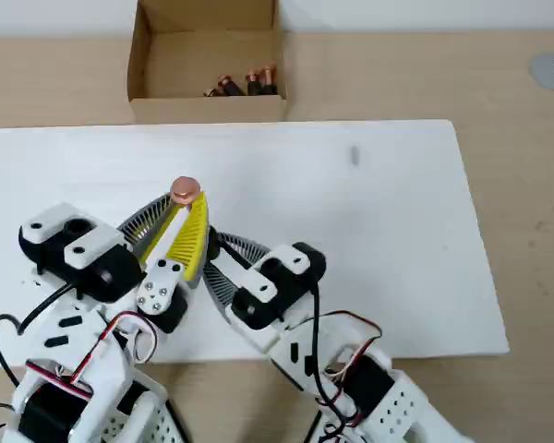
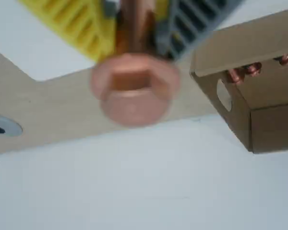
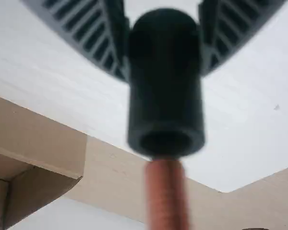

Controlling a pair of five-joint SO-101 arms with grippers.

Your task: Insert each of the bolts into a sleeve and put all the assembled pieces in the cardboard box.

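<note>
Grippers both clamped. The left gripper [image 1: 183, 205] pinches the bolt [image 2: 134, 88] by its shank between yellow and grey jaws, with the head out past the tips and pointing toward the box [image 1: 208, 109]. The right gripper [image 3: 165, 28] grips the sleeve [image 3: 165, 81] near its far end, with the open mouth facing away from its own wrist. A copper shank sits at that mouth, in line with the sleeve's long axis. I cannot tell how deep it goes, if at all.

I judge insertion to be the step in hand. The next move calls for a straight push along the shared axis, and any tilt risks a jam. Both parts are over the white board [image 1: 369, 240], close to the arms. The box is well beyond, with finished pieces [image 1: 245, 85] inside, and the left arm is nearer it.
</note>
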